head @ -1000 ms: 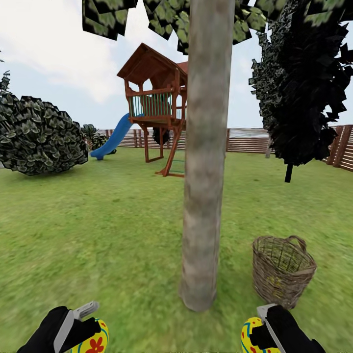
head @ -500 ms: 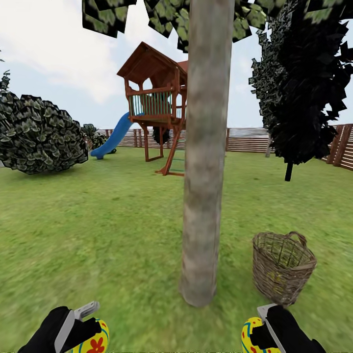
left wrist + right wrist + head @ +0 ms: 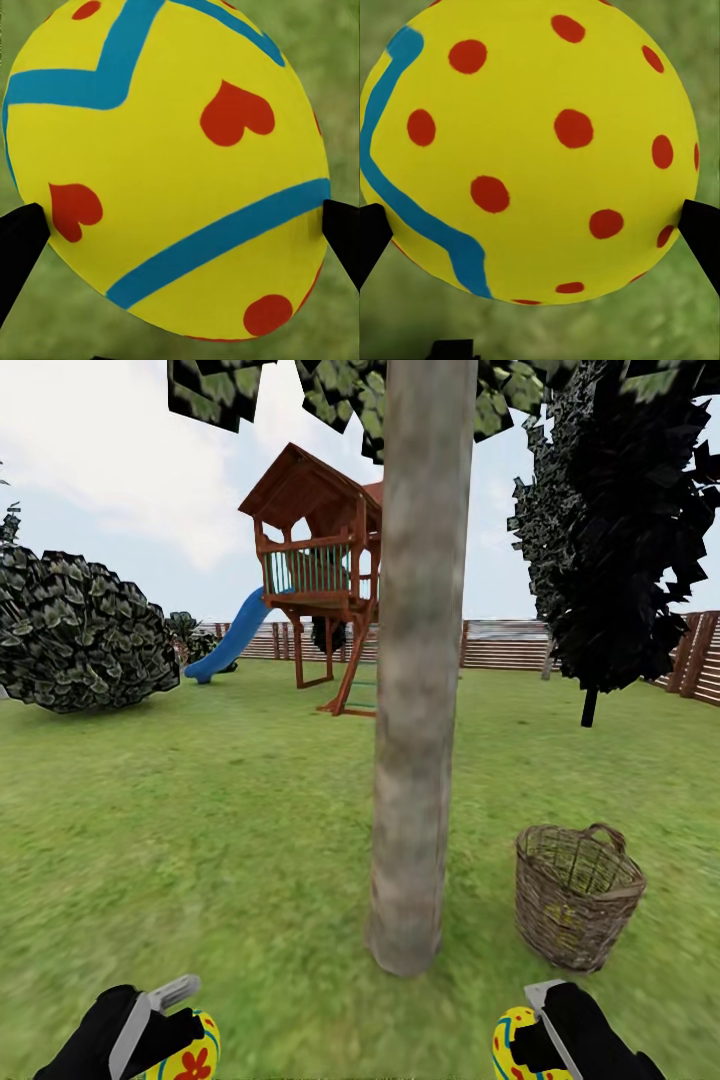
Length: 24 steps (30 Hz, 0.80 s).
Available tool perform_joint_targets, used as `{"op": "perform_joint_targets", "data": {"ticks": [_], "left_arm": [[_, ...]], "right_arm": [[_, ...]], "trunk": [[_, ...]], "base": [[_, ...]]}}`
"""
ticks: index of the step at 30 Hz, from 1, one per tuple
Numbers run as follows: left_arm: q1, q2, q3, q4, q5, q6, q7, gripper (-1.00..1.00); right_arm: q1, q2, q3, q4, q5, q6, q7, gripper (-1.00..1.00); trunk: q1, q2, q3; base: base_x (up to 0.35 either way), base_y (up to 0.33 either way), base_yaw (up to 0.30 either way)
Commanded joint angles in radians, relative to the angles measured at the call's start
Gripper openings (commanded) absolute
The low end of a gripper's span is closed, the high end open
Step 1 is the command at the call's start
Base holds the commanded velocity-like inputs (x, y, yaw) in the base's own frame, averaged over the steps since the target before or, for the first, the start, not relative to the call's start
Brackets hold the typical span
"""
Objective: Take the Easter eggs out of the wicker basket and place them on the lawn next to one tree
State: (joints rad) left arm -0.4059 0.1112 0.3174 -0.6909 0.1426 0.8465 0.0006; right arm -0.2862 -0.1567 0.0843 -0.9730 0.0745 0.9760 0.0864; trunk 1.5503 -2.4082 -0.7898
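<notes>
We stood on the lawn point(image 3: 200, 810) facing the tree point(image 3: 415, 690), its thick grey-brown trunk rising straight ahead of us, its foot between our two arms and a little beyond them. One such trunk stood near; a second, black-leaved tree point(image 3: 610, 530) stood further off to the right, and we judged it not the one to use. One wicker basket point(image 3: 578, 900) sat upright on the grass just right of the trunk, nearer our right arm. Something yellowish showed dimly through its weave, but we could not tell whether that was the third egg.

We carried two eggs, one in each arm. The left gripper point(image 3: 165, 1025) had its fingers clamped on the egg with blue stripes and red flowers point(image 3: 169, 172), a dark fingertip on either side of it. The right gripper point(image 3: 535, 1035) had its fingers closed on the red-dotted egg point(image 3: 532, 150) in the same way. Grass lay under both eggs, so we judged that the move to come was a lowering, each arm to its own side of the trunk's foot.
</notes>
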Motion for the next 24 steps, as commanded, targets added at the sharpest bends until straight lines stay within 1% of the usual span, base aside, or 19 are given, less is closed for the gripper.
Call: {"op": "perform_joint_targets", "data": {"ticks": [1,5,8,13,24], "left_arm": [[-0.001,0.005,0.004,-0.001,0.004,0.005,0.0,-1.0],[-0.001,0.039,0.005,-0.001,0.006,0.005,-0.003,-1.0],[-0.001,0.046,0.005,-0.001,0.008,0.005,-0.004,-1.0],[-0.001,0.044,0.004,-0.001,0.008,0.005,-0.004,-1.0],[-0.001,0.042,0.002,-0.001,0.008,0.005,-0.004,-1.0]], "right_arm": [[-0.001,-0.002,0.002,-0.001,0.009,0.004,0.009,-1.0],[-0.001,-0.008,0.0,-0.002,0.009,0.004,0.009,-1.0],[-0.001,-0.012,0.0,-0.003,0.009,0.004,0.009,-1.0],[-0.001,-0.014,0.0,-0.003,0.01,0.004,0.009,-1.0],[-0.001,-0.011,0.0,-0.003,0.009,0.004,0.009,-1.0]], "trunk": [[0.004,-0.008,-0.004],[0.019,-0.036,-0.017],[0.031,-0.057,-0.026],[0.05,-0.092,-0.042],[0.055,-0.094,-0.085]], "base": [[0.0,0.0,0.0],[0.0,0.0,0.0],[0.0,0.0,0.0],[0.0,0.0,0.0],[0.0,0.0,0.0]]}}
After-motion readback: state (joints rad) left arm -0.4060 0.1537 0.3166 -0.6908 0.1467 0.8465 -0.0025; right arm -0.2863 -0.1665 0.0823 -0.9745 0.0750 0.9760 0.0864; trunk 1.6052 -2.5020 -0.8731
